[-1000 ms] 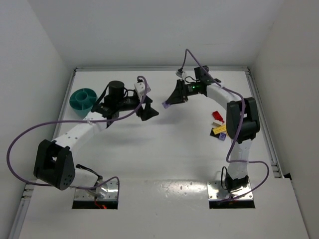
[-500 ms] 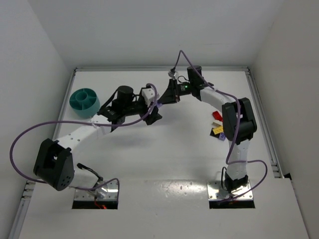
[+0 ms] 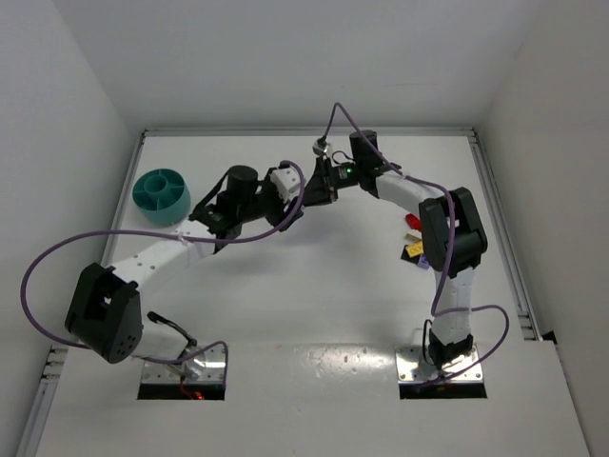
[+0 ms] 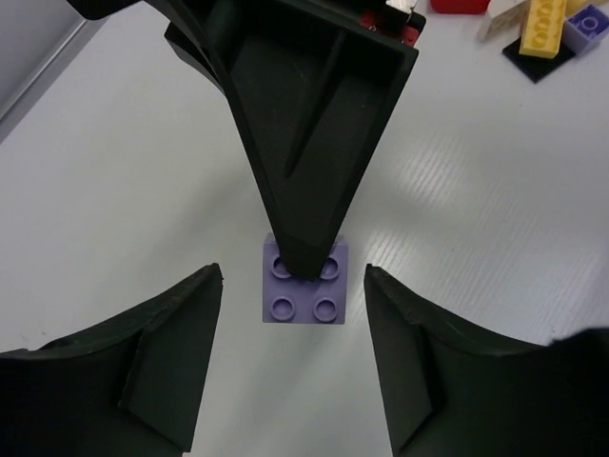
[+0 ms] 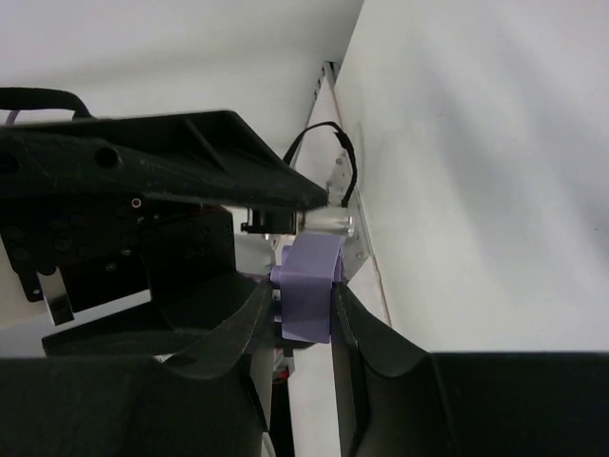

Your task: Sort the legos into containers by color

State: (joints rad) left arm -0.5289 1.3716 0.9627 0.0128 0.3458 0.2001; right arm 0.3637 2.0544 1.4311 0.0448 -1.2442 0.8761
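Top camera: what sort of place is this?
Likely a robotics test cell: a white table boxed in by white walls, a left arm and right arm bolted to it, toy bricks and a teal bowl as props.

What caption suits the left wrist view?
The right jaws hold a small purple plastic brick before the open left jaws.

Left claw, right claw, that's two, one teal bowl at ten o'clock, lavender brick plus a second lavender brick, one red brick, one yellow brick, one tan brick
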